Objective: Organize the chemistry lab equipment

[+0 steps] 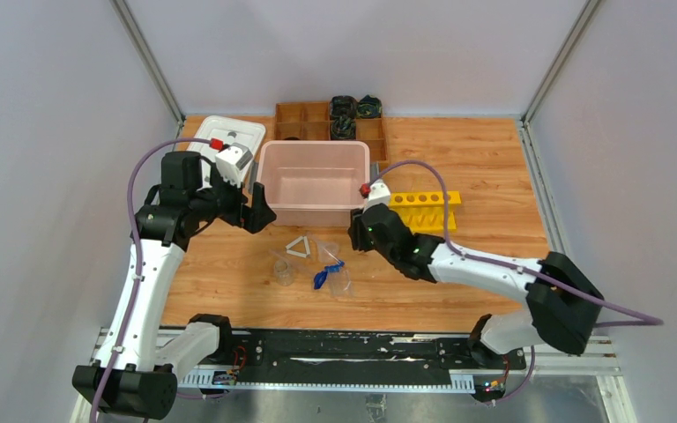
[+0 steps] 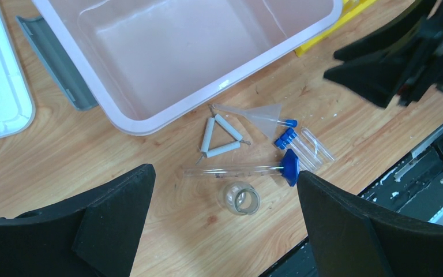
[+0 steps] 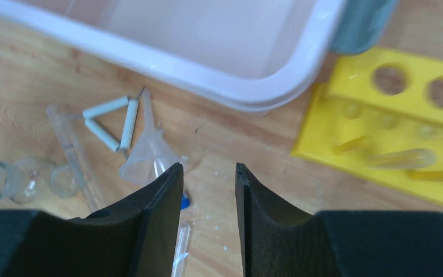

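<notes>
The lab equipment lies in a loose cluster on the wood in front of the pink bin [image 1: 314,181]. It includes a white triangle [image 2: 220,137], a clear funnel [image 2: 259,115], a small clear beaker [image 2: 241,198] on its side, a long clear tube [image 2: 236,169] with a blue piece [image 2: 290,166] at its end, and short tubes with blue caps [image 2: 303,144]. My left gripper [image 2: 224,173] hangs wide open above the cluster, holding nothing. To the cluster's right, my right gripper [image 3: 209,167] is open and empty, beside the funnel [image 3: 150,156] and near the yellow rack [image 3: 392,127].
The yellow rack [image 1: 423,210] is empty. A white tray [image 1: 225,141] sits back left, and a wooden compartment box [image 1: 331,122] stands behind the bin. A black rail [image 1: 344,348] runs along the near table edge.
</notes>
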Controlling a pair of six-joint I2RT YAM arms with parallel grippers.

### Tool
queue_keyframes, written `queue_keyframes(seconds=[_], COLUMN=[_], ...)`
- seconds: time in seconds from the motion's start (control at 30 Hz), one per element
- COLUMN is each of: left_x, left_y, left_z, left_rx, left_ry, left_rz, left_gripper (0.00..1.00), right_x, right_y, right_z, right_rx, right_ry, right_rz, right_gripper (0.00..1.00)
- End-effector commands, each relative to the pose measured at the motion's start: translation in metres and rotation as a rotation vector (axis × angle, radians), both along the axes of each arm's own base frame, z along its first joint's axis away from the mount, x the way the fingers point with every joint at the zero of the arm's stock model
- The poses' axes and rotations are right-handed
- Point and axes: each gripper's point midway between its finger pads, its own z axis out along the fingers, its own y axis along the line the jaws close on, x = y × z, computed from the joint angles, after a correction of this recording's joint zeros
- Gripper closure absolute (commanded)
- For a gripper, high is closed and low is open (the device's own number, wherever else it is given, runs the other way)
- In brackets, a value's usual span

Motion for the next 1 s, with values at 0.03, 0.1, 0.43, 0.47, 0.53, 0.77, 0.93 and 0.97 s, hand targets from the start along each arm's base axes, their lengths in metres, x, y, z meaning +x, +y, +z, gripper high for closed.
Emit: queue_keyframes(seconds=[0.03, 0.1, 0.43, 0.47, 0.53, 0.77, 0.93, 0.97], left_x=[-0.002, -0.003, -0.004, -0.004, -0.003, -0.002, -0.001, -0.001], left_y=[0.0, 0.001, 0.001, 0.001, 0.001, 0.002, 0.003, 0.003], left_z=[0.017, 0.018, 0.015, 0.015, 0.015, 0.014, 0.011, 0.011], left_rx=[0.001, 0.005, 0.009, 0.01, 0.011, 0.015, 0.026, 0.027], left_ry=[-0.058, -0.068, -0.065, -0.063, -0.063, -0.058, -0.06, -0.059], left_rz=[-0.003, -0.005, -0.006, -0.005, -0.006, -0.002, -0.003, -0.004], left_gripper=[0.0, 0.0, 0.0, 0.0, 0.0, 0.0, 0.0, 0.0], right_x=[-0.029, -0.031, -0.029, -0.028, -0.025, -0.019, -0.028, -0.029], right_y=[0.033, 0.037, 0.054, 0.056, 0.061, 0.076, 0.076, 0.074], right_z=[-0.045, -0.056, -0.077, -0.077, -0.077, -0.082, -0.095, -0.097], right_rx=[-0.039, -0.047, -0.081, -0.081, -0.084, -0.106, -0.13, -0.134], right_ry=[0.154, 0.168, 0.165, 0.158, 0.146, 0.15, 0.178, 0.181], right_rz=[0.085, 0.093, 0.154, 0.159, 0.171, 0.207, 0.23, 0.23], right_gripper=[0.58, 0.58, 0.44, 0.43, 0.43, 0.47, 0.53, 0.56])
